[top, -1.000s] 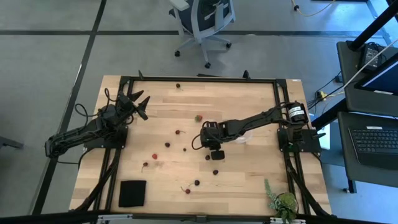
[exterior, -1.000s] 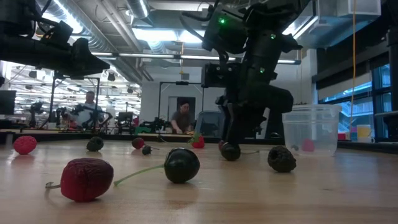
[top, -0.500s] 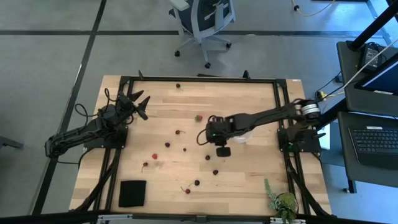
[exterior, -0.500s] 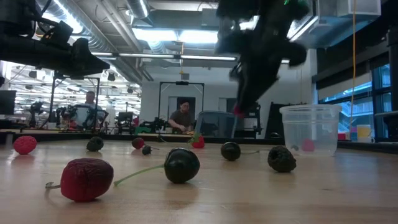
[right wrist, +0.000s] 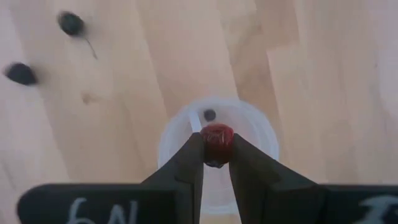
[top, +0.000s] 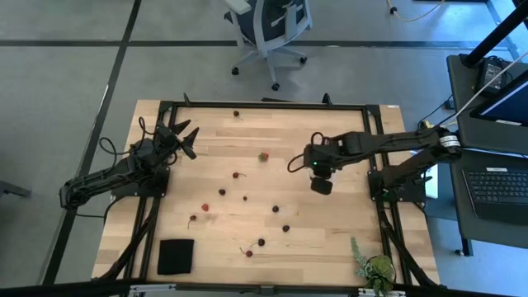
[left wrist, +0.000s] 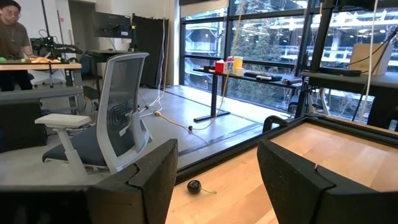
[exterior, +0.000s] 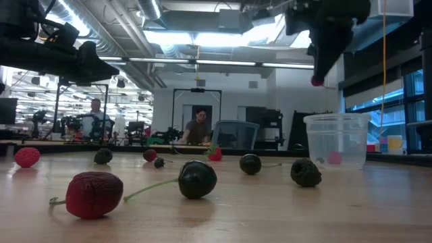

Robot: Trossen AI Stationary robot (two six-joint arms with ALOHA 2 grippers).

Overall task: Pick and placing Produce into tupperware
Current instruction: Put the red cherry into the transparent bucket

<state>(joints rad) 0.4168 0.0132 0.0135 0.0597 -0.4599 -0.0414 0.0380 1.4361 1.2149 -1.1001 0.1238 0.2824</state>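
I had the right hand [right wrist: 216,163] raised above the tupperware [right wrist: 261,134], its fingers clamped on 1 bright red piece of produce [right wrist: 216,138]. In the right wrist view the fruit sat between the fingertips directly over the tub's open mouth, and 1 small dark fruit [right wrist: 209,114] already lay inside on the bottom. In the low view the right hand [exterior: 317,75] hung clear above the tub's pale rim [exterior: 335,119], not touching it, with the red fruit at its tip.

The tupperware [exterior: 336,140] stood upright on the tabletop [top: 247,144] towards the right edge, roughly midway between the far and near edges; from above, the arm covered it.

The rest of the produce lay scattered across the middle of the tabletop: a dark fruit with a stem [exterior: 197,179] and a wrinkled red one [exterior: 94,194] nearest the low camera, others farther back, and 1 lone dark fruit [top: 236,114] by the far edge.

The left hand [top: 183,140] waited above the left side of the tabletop, towards the far left corner, with its fingers [left wrist: 155,180] spread apart and holding nothing.
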